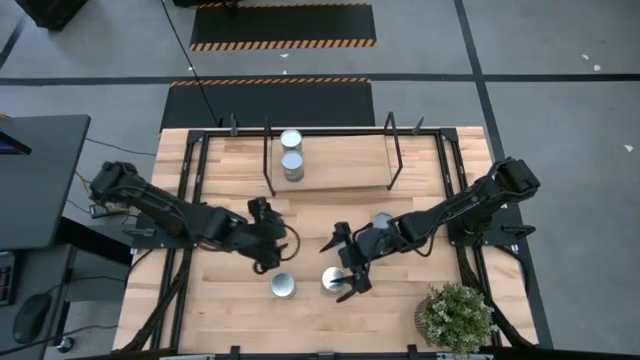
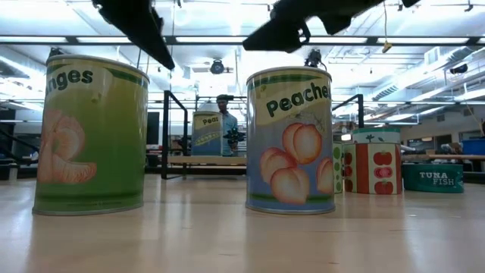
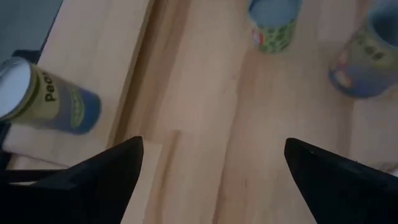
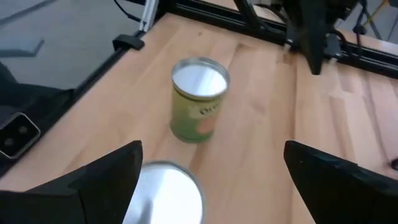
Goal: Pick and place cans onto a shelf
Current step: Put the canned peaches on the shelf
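Two cans stand on the shelf at the table's far side, one behind the other. An oranges can and a peaches can stand upright on the table near its front; both also show in the low view, the oranges can and the peaches can. A third can shows partly behind the right arm. My left gripper is open above the table, just beyond the oranges can. My right gripper is open above the peaches can, clear of it.
A green potted plant stands at the table's near right corner. A tomato can and a flat tuna tin show farther back in the low view. The shelf's black upright rods frame its board. A person stands in the room behind.
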